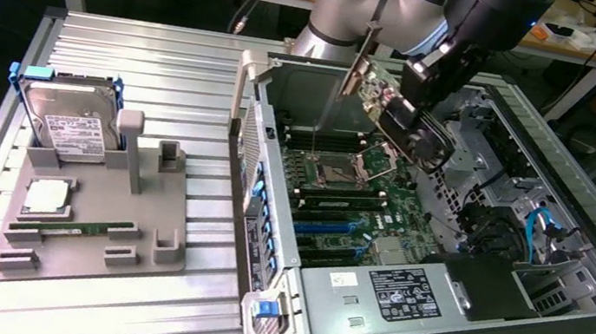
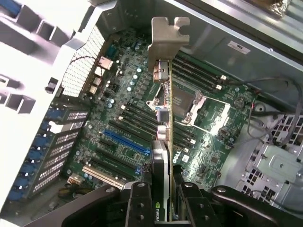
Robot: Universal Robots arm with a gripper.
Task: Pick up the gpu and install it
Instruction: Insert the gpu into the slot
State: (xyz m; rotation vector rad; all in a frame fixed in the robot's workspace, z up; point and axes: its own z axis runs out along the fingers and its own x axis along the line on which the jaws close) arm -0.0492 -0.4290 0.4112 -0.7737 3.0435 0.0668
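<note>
With the gripper [image 2: 163, 201] clenched on the gpu [image 2: 162, 146], I should square its edge to the seemingly nearer blue PCIe slot [image 2: 127, 142].

Wrist view: gpu [image 2: 163, 118] seen edge-on, its near end hidden between the clamped claw [image 2: 163, 189] fingers; claw body runs off the frame edge.
Exterior view, upper centre: arm [image 1: 349, 16] cut by frame top and covers part of the gpu.
Left: hard drive [image 1: 70, 122] label print probably too small to read.
</note>
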